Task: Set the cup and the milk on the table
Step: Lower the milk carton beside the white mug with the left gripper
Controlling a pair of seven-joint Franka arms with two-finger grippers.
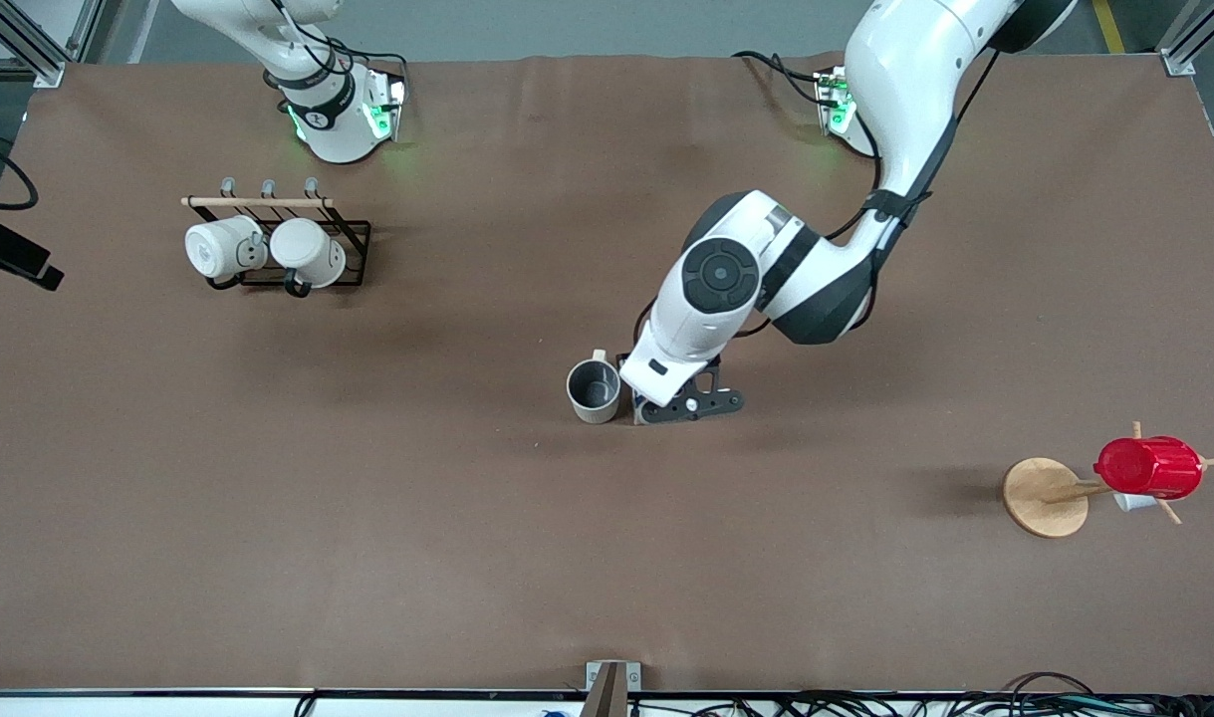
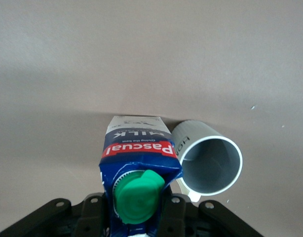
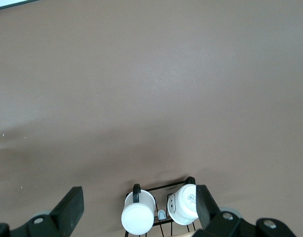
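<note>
The cup point(image 1: 594, 390) stands upright on the table point(image 1: 367, 518) near its middle, its dark grey inside facing up. My left gripper point(image 1: 666, 403) is low beside the cup, toward the left arm's end, with the hand hiding the milk in the front view. In the left wrist view the left gripper point(image 2: 136, 217) is shut on the milk point(image 2: 135, 148), a blue and white carton with a green cap, right beside the cup point(image 2: 210, 160). The carton's base is at or just above the table. My right gripper point(image 3: 136, 212) is open and empty, high over the mug rack.
A black mug rack point(image 1: 353, 239) with two white mugs point(image 1: 218, 247) stands near the right arm's base; it also shows in the right wrist view point(image 3: 161, 190). A wooden cup tree point(image 1: 1045, 496) carrying a red cup point(image 1: 1149, 467) stands toward the left arm's end.
</note>
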